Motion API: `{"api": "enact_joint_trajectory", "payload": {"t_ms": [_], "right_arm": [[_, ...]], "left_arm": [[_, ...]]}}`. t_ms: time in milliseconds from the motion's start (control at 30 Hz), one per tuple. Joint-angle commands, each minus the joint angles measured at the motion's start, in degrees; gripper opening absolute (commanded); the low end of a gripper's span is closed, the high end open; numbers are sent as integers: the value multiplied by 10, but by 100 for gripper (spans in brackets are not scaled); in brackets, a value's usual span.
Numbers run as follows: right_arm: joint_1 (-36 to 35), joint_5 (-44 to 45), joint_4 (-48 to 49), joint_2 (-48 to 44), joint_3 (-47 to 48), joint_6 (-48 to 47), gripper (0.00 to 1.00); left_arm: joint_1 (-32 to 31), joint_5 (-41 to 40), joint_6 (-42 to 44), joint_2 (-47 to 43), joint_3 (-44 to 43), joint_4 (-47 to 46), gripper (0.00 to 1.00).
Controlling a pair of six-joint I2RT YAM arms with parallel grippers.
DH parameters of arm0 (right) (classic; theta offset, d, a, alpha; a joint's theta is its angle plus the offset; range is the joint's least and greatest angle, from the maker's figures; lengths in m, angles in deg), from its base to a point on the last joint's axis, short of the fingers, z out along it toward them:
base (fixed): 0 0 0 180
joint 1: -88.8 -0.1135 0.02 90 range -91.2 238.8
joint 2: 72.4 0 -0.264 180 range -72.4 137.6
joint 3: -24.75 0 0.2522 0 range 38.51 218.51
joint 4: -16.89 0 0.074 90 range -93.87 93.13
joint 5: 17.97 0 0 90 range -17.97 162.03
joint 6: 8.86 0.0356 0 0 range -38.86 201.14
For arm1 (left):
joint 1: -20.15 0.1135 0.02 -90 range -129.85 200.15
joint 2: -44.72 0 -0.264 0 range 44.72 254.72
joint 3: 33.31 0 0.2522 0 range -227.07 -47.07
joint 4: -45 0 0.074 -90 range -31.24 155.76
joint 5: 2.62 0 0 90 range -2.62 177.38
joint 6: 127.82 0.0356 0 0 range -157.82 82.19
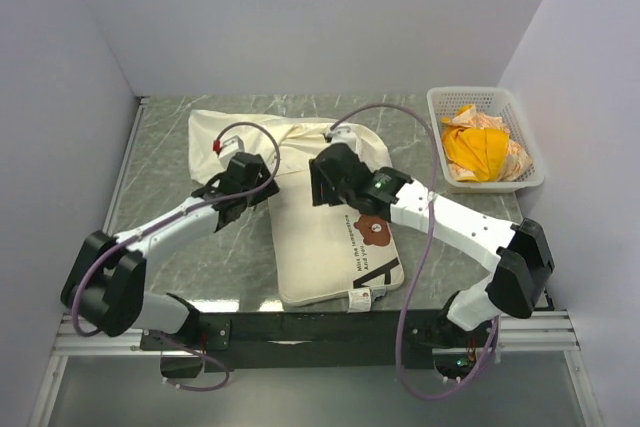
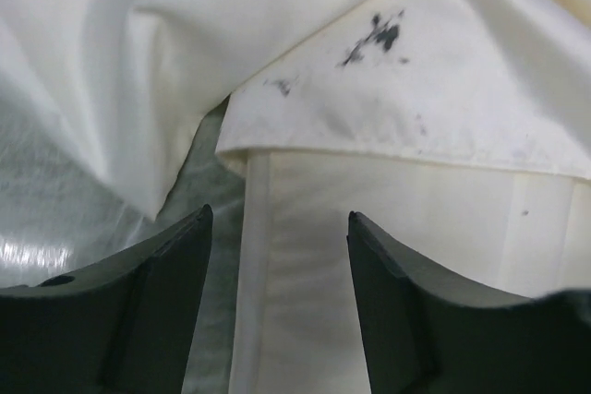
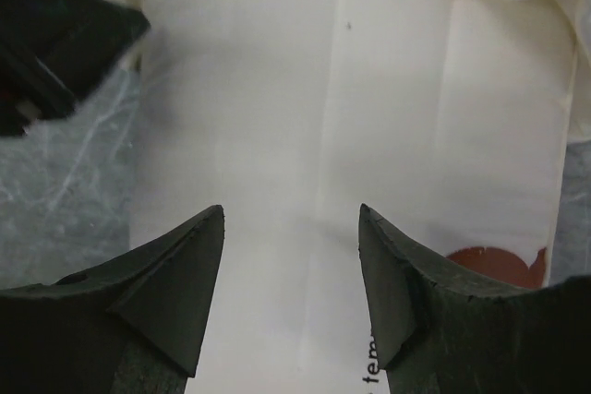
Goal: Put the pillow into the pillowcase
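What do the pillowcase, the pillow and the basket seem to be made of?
Pillowcase: thin woven cloth, perhaps cotton or a blend, slightly sheeny; it lies limp in soft wrinkles. Pillow: matte cream cloth cover with printed lettering and fold creases; it looks plump, so likely padded, filling unseen. Basket: white plastic, judging by its moulded lattice walls.

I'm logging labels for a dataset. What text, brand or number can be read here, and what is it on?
"tem": letters on the pillow, partly cut off at the bottom edge of the right wrist view.
Two printed lines beside the pillow's bear print: too small to read.
Small white tags on the pillow: too small to read.
Nothing else legible.
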Motion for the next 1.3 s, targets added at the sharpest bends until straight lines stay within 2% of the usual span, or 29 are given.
{"api": "enact_joint_trajectory", "payload": {"t_ms": [0, 67, 167, 233, 367, 533, 833, 1000, 1167, 1267], "right_arm": [[-5, 23, 26, -59, -58, 35, 67], [-5, 21, 30, -97, -93, 45, 67], [-5, 29, 33, -153, -140, 65, 68], [-5, 30, 38, -182, -177, 86, 70], [-5, -7, 57, -265, -245, 133, 78], [-6, -40, 83, -347, -335, 198, 84], [-5, -107, 82, -410, -375, 239, 87], [-6, -139, 98, -438, -404, 264, 89], [-5, -177, 91, -450, -417, 277, 93], [-4, -185, 73, -463, -411, 282, 95]], "left_arm": [[4, -8, 57, 61, -53, -75, 61], [3, 0, 81, 83, -75, -80, 52], [1, 14, 115, 102, -88, -85, 51], [1, 18, 136, 109, -93, -101, 57], [-1, 21, 173, 136, -119, -91, 66], [-22, 47, 245, 140, -140, -91, 72], [-63, 13, 340, 165, -211, -5, 72], [-67, 2, 369, 203, -242, 29, 77], [-75, 29, 408, 212, -253, 39, 83], [-92, -2, 425, 203, -253, 45, 84]]}}
